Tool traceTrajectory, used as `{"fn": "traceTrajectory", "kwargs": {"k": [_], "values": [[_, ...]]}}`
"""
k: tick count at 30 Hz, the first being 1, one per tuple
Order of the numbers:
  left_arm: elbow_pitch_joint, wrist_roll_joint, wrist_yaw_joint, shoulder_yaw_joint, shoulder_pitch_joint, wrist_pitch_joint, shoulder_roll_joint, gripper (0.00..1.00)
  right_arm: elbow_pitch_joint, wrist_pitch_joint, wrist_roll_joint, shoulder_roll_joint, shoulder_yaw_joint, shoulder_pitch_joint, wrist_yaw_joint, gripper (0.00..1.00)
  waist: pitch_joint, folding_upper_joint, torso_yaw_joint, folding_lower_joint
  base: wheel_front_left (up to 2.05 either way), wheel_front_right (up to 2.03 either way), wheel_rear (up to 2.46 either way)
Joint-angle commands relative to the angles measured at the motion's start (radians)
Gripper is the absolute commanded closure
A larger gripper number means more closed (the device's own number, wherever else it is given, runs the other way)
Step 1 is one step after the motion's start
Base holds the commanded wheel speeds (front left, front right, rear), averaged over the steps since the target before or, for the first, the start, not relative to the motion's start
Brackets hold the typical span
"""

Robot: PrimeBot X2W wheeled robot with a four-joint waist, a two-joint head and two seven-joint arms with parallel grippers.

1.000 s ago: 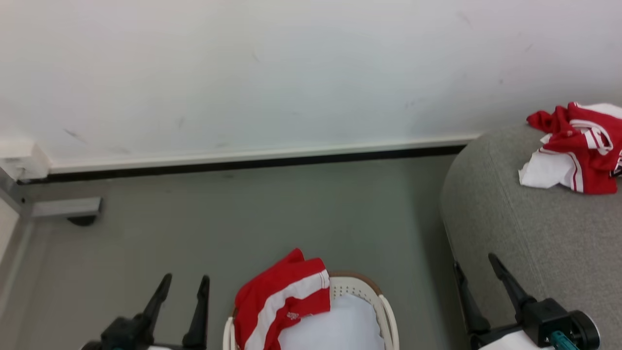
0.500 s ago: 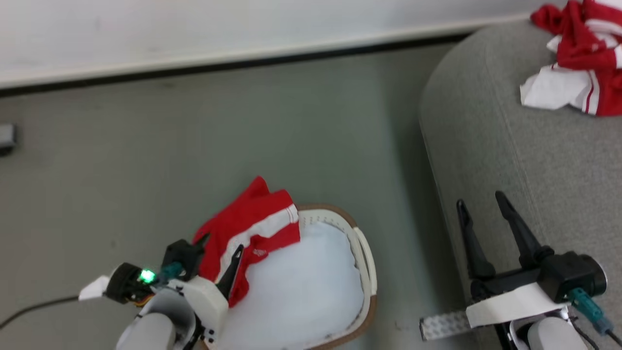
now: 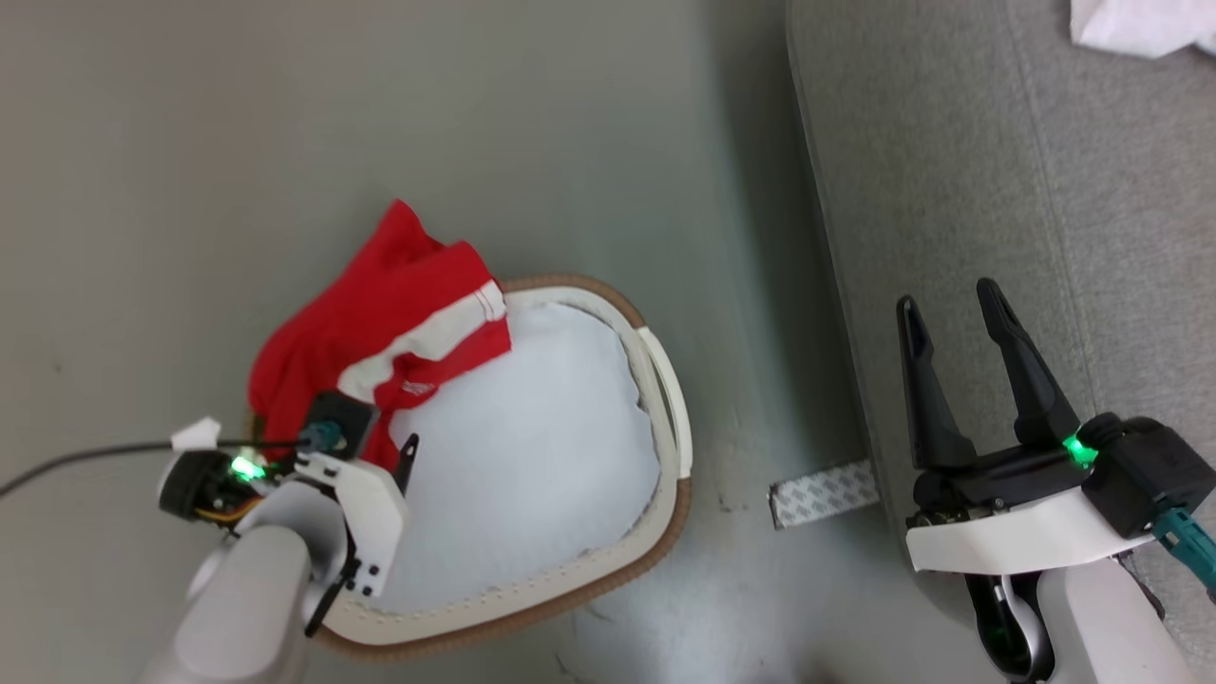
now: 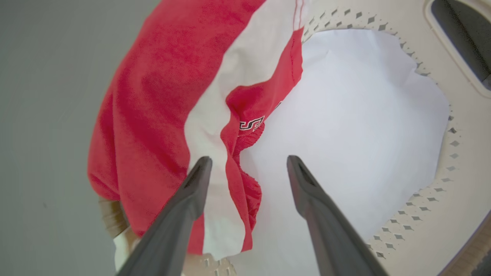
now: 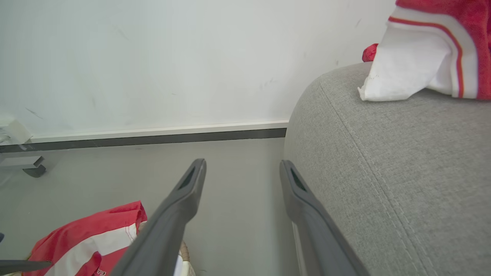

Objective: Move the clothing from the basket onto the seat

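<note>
1. The left pincer point(image 4: 248, 159) hangs over the near-left part of the basket point(image 3: 670, 418) with its fingers apart. They straddle the folded inner edge of the red garment point(image 4: 153, 96). Neither finger visibly presses the cloth, so I judge that no grip is made yet.
2. That garment, red with a broad white band and small lettering, lies draped over the basket's far-left rim. It rests partly inside on the white lining point(image 3: 532, 437) and partly hangs outside toward the floor point(image 3: 190, 142).
3. The right pincer point(image 3: 948, 296) is likewise apart and empty, held beside the left edge of the seat point(image 3: 950, 142), well apart from the basket.
4. On the seat's far right lies another red-and-white garment point(image 5: 429, 57), so part of the job looks done.
5. Apart from the draped garment, the basket shows nothing but lining, so this is probably the last piece.
6. Left to do: close on it, lift it clear of the rim and carry it right onto the seat.
</note>
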Motion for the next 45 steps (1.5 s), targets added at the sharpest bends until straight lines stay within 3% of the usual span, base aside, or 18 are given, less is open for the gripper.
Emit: {"fn": "traceTrajectory", "kwargs": {"k": [1,25,37,39,40,43,45], "values": [[0.012,0.011,0.005,0.001,-0.020,0.006,0.016,0.00,-0.011,-0.002,0.012,0.000,0.003,-0.018,-0.002,0.00,0.056,0.0000,-0.024,-0.0004,0.00,0.00,0.00],[0.060,0.053,0.037,-0.040,-0.115,0.060,0.139,0.00,-0.066,-0.002,0.139,0.000,0.047,-0.065,-0.002,0.00,0.221,0.0000,-0.074,-0.0004,0.00,0.00,0.00],[0.034,0.045,0.034,-0.074,-0.099,0.068,0.131,0.00,-0.069,-0.002,0.176,0.000,0.042,-0.053,-0.002,0.00,0.230,0.0000,-0.090,-0.0004,0.00,0.00,0.00],[0.030,0.041,0.034,-0.079,-0.097,0.073,0.125,0.31,-0.071,-0.002,0.178,0.000,0.040,-0.051,-0.002,0.00,0.232,0.0000,-0.090,-0.0004,0.00,0.00,0.00],[0.027,0.039,0.035,-0.081,-0.096,0.073,0.122,0.42,-0.071,-0.002,0.179,0.000,0.038,-0.050,-0.002,0.00,0.233,0.0000,-0.090,-0.0004,0.00,0.00,0.00],[0.016,0.033,0.037,-0.088,-0.094,0.075,0.113,0.51,-0.068,-0.002,0.178,0.000,0.036,-0.049,-0.002,0.00,0.235,0.0000,-0.088,-0.0004,0.00,0.00,0.00],[0.011,0.028,0.036,-0.093,-0.091,0.076,0.110,0.53,-0.065,-0.002,0.179,0.001,0.037,-0.051,-0.002,0.00,0.235,0.0000,-0.086,-0.0004,0.00,0.00,0.00]]}}
